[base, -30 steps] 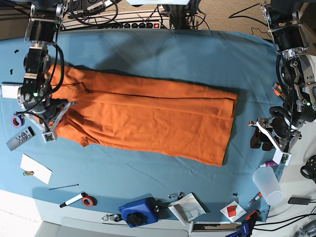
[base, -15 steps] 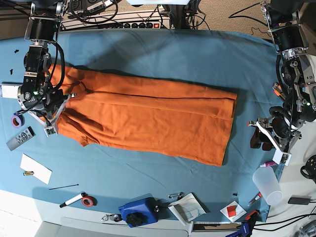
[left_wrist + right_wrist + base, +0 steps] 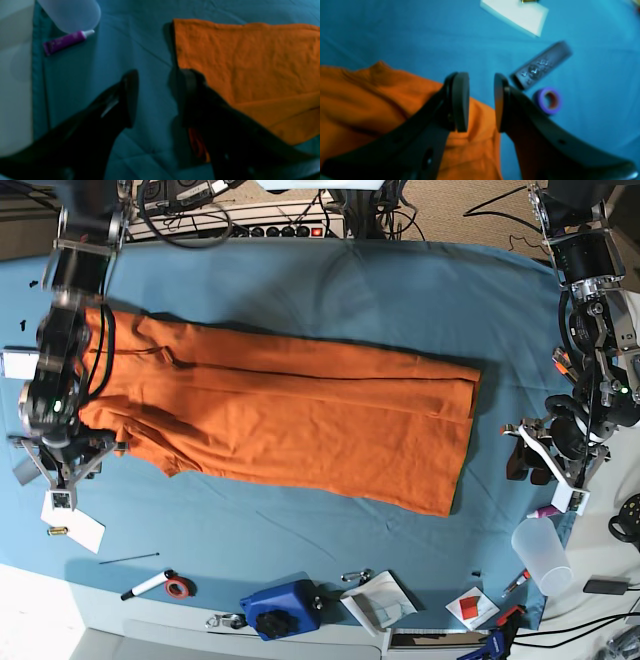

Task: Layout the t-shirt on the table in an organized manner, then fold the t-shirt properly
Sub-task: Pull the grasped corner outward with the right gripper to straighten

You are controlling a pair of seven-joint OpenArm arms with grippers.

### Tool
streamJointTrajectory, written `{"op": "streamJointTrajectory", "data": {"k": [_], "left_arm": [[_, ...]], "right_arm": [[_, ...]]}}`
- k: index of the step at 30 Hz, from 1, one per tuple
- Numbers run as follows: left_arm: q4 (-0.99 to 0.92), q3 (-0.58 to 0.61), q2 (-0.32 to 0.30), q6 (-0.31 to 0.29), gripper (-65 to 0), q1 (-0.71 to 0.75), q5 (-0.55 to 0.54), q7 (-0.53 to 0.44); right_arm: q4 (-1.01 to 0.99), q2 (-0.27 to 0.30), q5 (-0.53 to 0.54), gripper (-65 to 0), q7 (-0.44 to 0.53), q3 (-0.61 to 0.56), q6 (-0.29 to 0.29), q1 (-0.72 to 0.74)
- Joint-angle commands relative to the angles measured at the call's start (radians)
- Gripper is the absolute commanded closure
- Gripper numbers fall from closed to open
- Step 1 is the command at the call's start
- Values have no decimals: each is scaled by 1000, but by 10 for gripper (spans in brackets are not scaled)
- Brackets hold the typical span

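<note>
The orange t-shirt (image 3: 290,415) lies as a long folded band across the teal table (image 3: 300,280), its bunched sleeve end at the left. In the base view my right gripper (image 3: 68,470) hangs open just off that left end. The right wrist view shows my right gripper (image 3: 480,102) with nothing between the jaws, one finger over the t-shirt (image 3: 370,100) edge. My left gripper (image 3: 530,463) is held up at the right, clear of the cloth. In the left wrist view my left gripper (image 3: 160,97) stands open over bare table, the t-shirt (image 3: 250,62) hem beside one finger.
A grey remote (image 3: 542,65), purple tape roll (image 3: 548,100) and white paper (image 3: 517,15) lie by the right gripper. A clear cup (image 3: 541,552) and purple tube (image 3: 547,511) sit near the left gripper. A blue box (image 3: 280,608), marker (image 3: 150,584) and papers line the front edge.
My right gripper has opened, let go of the shirt's left end and moved toward the table's front-left. The left arm has not moved.
</note>
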Motion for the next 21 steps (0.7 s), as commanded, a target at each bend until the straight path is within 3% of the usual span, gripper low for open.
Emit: {"op": "streamJointTrajectory", "data": {"k": [1, 5, 11, 12, 15, 21], "left_arm": [[17, -5, -16, -3, -265, -19, -11, -22], [17, -5, -16, -3, -265, -19, -11, -23], [17, -5, -16, -3, -265, -19, -11, -30], [17, -5, -16, -3, -265, -19, -11, -31], [17, -5, -16, -3, -265, -19, -11, -31], [17, -5, -16, -3, -265, -19, -11, -30]], "right_arm": [[-51, 18, -11, -174, 14, 6, -7, 50], [-259, 18, -6, -174, -16, 6, 85, 124], [-332, 18, 27, -173, -138, 6, 118, 110], [-332, 18, 27, -156, -172, 6, 132, 102], [-331, 18, 26, 0, -239, 6, 153, 74], [-275, 21, 26, 0, -244, 6, 156, -6]]}}
